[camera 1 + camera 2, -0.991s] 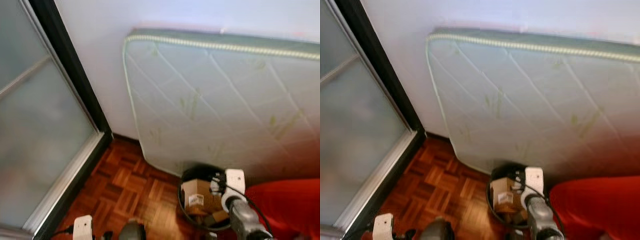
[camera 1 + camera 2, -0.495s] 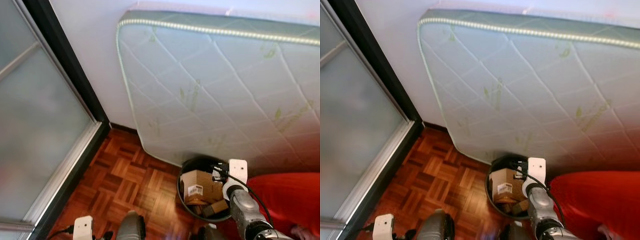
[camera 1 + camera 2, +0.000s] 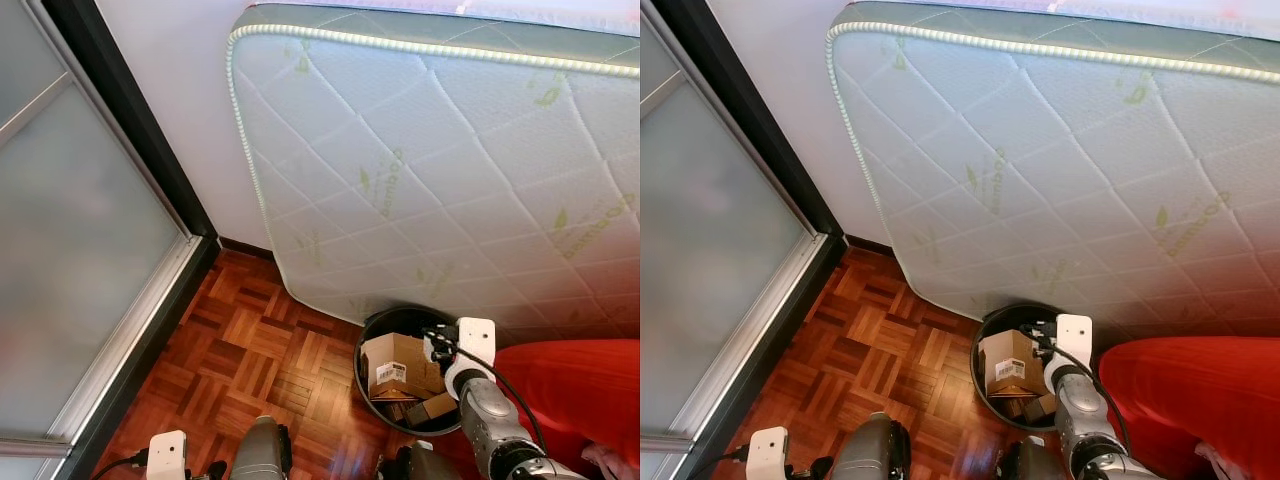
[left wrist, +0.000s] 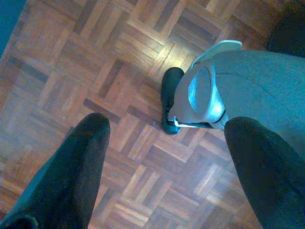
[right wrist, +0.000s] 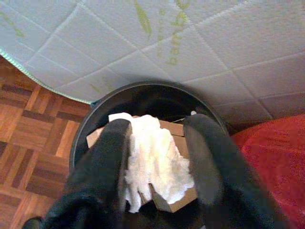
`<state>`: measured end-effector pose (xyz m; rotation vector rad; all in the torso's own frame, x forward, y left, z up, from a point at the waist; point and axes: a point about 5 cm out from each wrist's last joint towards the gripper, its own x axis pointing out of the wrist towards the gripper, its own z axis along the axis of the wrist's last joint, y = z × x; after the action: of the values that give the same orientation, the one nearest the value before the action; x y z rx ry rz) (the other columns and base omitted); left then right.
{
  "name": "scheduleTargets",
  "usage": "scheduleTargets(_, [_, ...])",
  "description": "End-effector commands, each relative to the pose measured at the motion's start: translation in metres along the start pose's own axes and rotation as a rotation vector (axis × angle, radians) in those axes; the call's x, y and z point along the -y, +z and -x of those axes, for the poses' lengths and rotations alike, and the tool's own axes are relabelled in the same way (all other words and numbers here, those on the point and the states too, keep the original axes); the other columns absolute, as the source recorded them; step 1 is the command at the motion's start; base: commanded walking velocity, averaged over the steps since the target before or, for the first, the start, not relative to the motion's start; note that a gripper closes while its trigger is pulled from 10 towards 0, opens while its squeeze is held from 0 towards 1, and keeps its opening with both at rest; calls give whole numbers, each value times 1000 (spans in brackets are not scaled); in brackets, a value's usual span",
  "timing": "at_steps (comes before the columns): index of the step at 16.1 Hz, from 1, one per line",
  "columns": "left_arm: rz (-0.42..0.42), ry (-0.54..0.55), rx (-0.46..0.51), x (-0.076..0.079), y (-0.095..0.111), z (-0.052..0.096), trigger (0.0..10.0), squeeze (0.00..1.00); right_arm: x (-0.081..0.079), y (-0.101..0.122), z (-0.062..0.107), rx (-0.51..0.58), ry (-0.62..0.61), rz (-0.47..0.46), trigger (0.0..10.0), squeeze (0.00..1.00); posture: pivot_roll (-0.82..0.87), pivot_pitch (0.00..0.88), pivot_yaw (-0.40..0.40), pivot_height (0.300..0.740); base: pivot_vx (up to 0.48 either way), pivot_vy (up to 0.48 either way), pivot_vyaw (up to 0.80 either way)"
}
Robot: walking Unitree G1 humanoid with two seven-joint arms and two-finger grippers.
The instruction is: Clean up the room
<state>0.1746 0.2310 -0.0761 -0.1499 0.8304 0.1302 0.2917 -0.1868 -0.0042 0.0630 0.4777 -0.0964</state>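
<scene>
Tissue, white and crumpled, sits pinched between the right tool's black fingers, directly over the bin. The bin is round, black and smooth-walled, already holding brown cardboard boxes, and stands on the parquet floor against a quilted white mattress leaning on the wall, just beside a red cloth. The step in hand looks like dropping the scrap; the next move calls for parting the fingers so the soft, light wad falls inside the rim and not onto the boxes' edge. The left tool hangs idle over the floor, its fingers spread apart with nothing between them.
</scene>
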Motion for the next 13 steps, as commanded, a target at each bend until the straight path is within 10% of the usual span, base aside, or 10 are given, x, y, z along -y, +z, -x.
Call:
scheduleTargets(1, [-4, 21, -37, -6, -11, 4, 10000, 0, -1, -8, 2, -20, 0, -18, 10000, 1000, 169, 259, 42, 666, 0, 0, 0])
scheduleTargets(13, [-5, 23, -35, -6, -9, 3, 10000, 0, -2, -7, 2, -24, 4, -23, 10000, 1000, 172, 243, 41, 666, 0, 0, 0])
